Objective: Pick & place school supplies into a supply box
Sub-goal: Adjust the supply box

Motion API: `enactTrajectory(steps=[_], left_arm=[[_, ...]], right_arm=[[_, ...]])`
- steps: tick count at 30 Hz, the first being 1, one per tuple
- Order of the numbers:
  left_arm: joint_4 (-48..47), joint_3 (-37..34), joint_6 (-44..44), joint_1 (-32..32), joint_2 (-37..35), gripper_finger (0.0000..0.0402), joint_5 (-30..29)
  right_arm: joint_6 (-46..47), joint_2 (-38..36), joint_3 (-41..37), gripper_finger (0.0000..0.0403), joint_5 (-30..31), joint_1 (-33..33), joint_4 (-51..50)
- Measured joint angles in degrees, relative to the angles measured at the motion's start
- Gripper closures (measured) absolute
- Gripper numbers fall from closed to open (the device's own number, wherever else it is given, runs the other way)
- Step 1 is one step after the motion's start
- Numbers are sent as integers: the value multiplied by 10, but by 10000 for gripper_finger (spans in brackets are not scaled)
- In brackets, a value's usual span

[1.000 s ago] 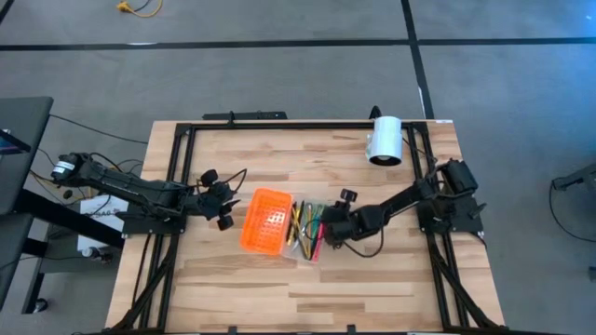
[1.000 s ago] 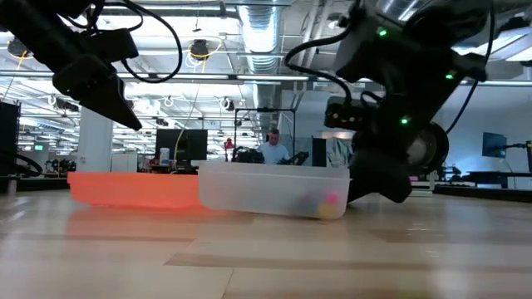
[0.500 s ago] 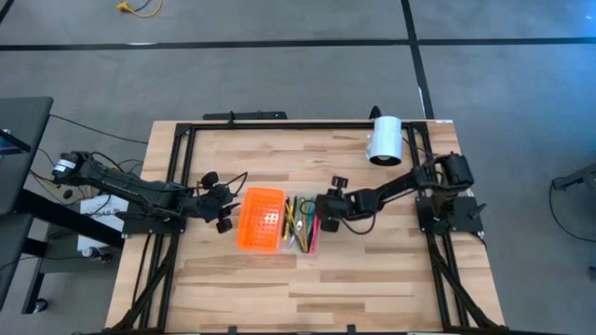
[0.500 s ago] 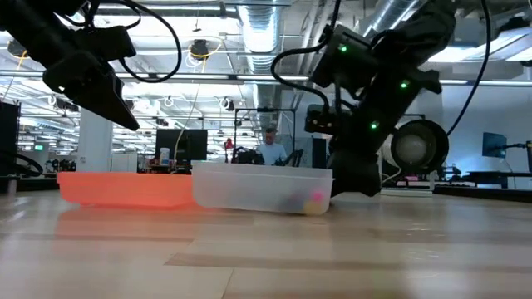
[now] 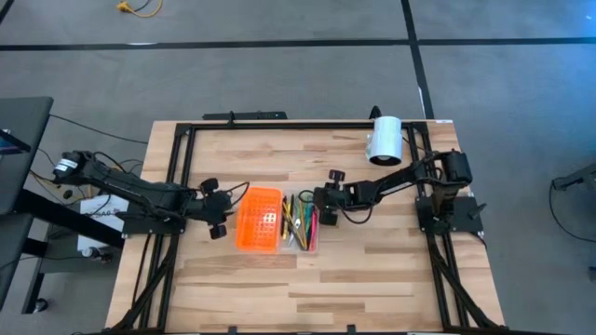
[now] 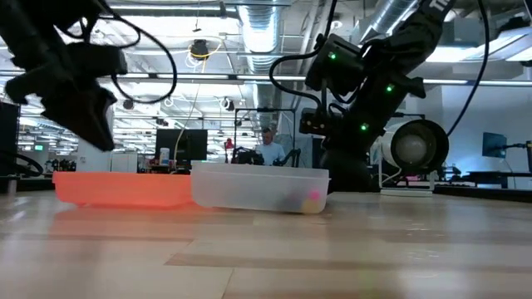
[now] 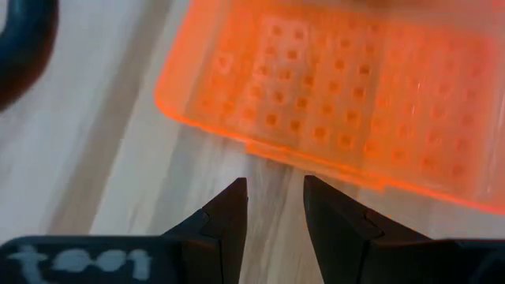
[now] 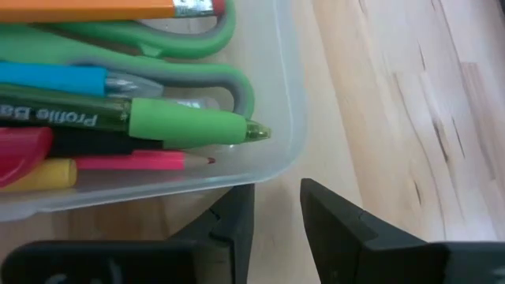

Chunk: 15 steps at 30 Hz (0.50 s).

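Observation:
The supply box lies open on the table. Its clear base holds the school supplies: pens, pencils and green-handled scissors. The orange lid lies flat on the table, against the base's left side. My right gripper, part open, is low at the base's right wall near its far corner. My left gripper, open, hangs just left of the lid's left edge, above the table and touching nothing. My right gripper has its part open fingertips at the clear base's right wall, beside the far corner. It comes in steeply down from the table's right. Whether the tips still touch the wall I cannot tell. The base sits flat on the table.
A white lamp stands at the table's far right corner, behind my right arm. Black frame rails run along the table's left, right and far edges. Bare wood stretches across the near half. A person shows in the room beyond the table.
My right gripper has moved toward the far edge and toward the left along the base's right side. The base and lid have slid a little to the left and turned straighter. My left gripper has drawn back slightly toward the left and near edges.

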Motion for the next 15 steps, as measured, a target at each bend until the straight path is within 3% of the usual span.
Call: enactTrajectory(steps=[15], left_arm=[[60, 7, 84, 24, 206, 285, 53]], right_arm=[[4, -1, 0, 301, -56, 13, -18]])
